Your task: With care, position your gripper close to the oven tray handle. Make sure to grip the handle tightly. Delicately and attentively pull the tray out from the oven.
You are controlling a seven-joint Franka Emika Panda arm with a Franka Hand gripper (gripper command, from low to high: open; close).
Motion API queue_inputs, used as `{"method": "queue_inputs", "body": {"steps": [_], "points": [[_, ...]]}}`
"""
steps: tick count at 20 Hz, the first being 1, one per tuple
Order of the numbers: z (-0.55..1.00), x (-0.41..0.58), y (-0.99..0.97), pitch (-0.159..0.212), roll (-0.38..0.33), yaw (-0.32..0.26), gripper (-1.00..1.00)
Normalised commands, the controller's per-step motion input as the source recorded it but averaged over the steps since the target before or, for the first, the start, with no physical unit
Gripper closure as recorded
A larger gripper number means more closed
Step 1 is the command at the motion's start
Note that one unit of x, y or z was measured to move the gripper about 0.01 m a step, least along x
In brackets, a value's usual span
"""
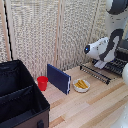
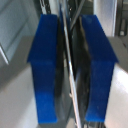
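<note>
Two blunt blue rubbery fingers [image 2: 47, 65] of the gripper [image 2: 74, 70], closed on the oven tray handle [image 2: 70, 75]: one thin, smooth metal bar running lengthwise between the pads. Beyond the fingers, one flat tray [image 1: 102, 71] of parallel dark wires. Off to the side, one upright dark-blue flat panel [image 1: 59, 78], one red cup [image 1: 42, 82], one round white plate [image 1: 81, 85], one black fabric bin [image 1: 20, 97].

The dark silver-grey boxy toaster oven [image 1: 122, 50] is mostly hidden behind the bulky white robot arm and cut off by the exterior view's right edge; the long dark wire-rack tray [image 1: 102, 70] is cut off there too; the white boxy gripper with blue-tipped fingers [image 2: 70, 75] is badly blurred in the wrist view; the big black bin [image 1: 20, 100] runs off the exterior view's left and lower edges.
</note>
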Motion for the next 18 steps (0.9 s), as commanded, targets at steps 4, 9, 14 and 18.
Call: {"method": "queue_inputs", "body": {"steps": [4,9,14,18], "points": [[0.01,0.0,-0.09,0.034,0.054,0.339,1.0],[0.02,0.045,0.0,0.02,0.045,0.361,1.0],[0.12,0.137,0.24,0.013,0.039,0.251,1.0],[0.23,0.169,0.5,0.022,0.065,0.147,1.0]]}}
